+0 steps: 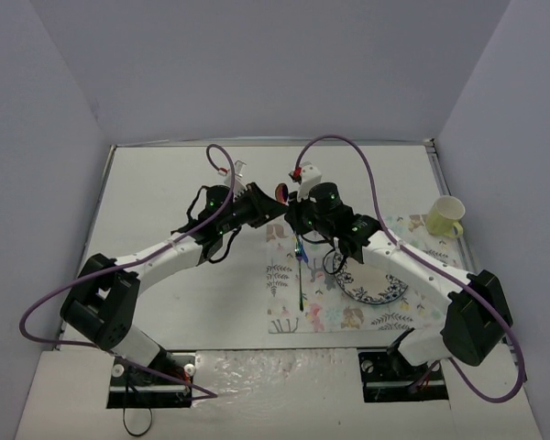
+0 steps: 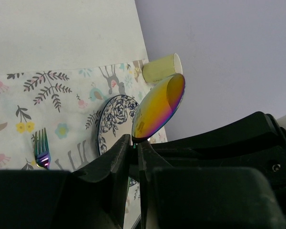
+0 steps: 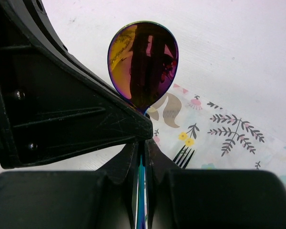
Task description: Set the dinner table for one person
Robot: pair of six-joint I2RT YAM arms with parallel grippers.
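Observation:
An iridescent spoon (image 1: 281, 192) is held in the air above the far left corner of the printed mat (image 1: 282, 275). My left gripper (image 1: 271, 205) is shut on the spoon's neck just below the bowl (image 2: 158, 107). My right gripper (image 1: 294, 214) is shut on the spoon's handle (image 3: 143, 179), and the bowl (image 3: 143, 64) stands above its jaws. Both grippers meet tip to tip. In the wrist views my left gripper (image 2: 133, 141) and right gripper (image 3: 144, 143) show narrow gaps filled by the spoon. The white dinner table (image 1: 165, 192) lies under everything.
An iridescent fork (image 1: 300, 275) lies on the mat's left part, its tines (image 2: 42, 151) pointing to the far side; they also show in the right wrist view (image 3: 183, 156). A blue-patterned plate (image 1: 374, 289) sits mid-mat. A yellow cup (image 1: 445, 216) stands at the mat's far right corner.

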